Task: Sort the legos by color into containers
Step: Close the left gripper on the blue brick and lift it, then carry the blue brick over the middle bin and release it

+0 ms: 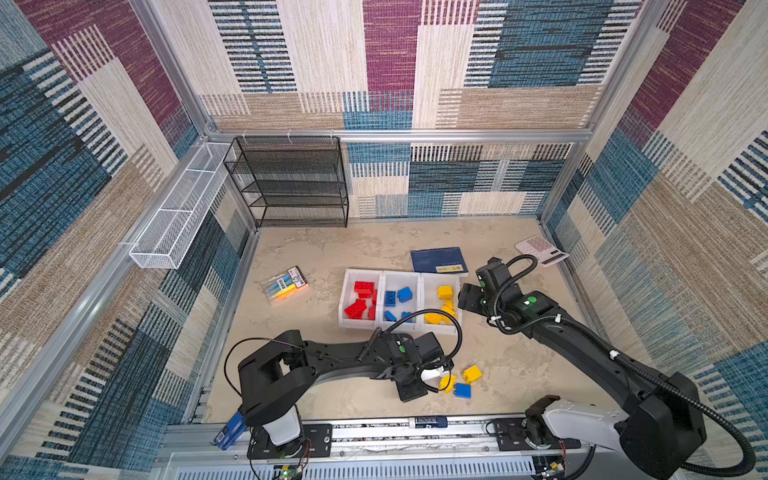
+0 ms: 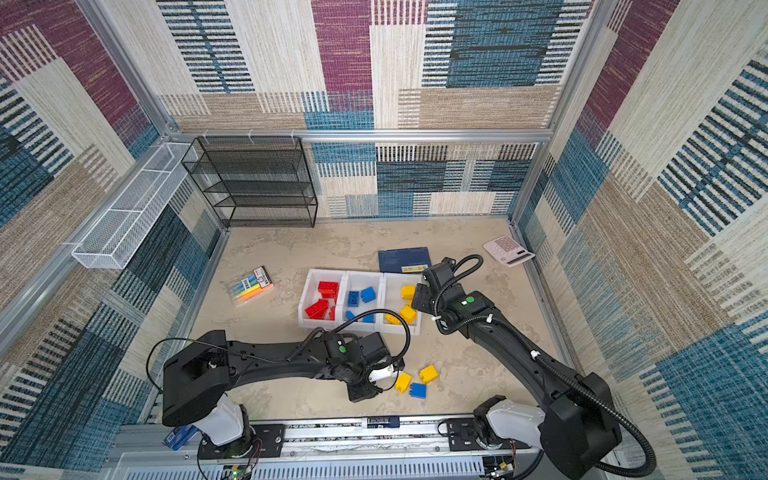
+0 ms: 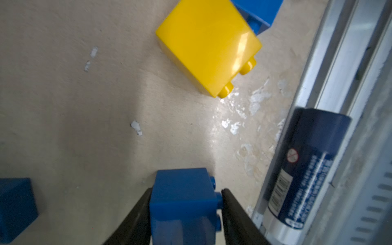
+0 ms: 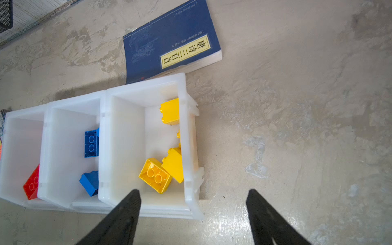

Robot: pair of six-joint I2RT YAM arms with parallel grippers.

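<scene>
Left tool (image 3: 187, 192): gripping square blue plastic brick (image 3: 182, 205).
Middle white plastic bin (image 1: 401, 275): lying beyond it, toward counter's far edge.
Right tool (image 4: 194, 191): hanging open.

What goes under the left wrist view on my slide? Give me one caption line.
Left gripper pinches a blue brick; a yellow brick lies on its side beyond.
</scene>
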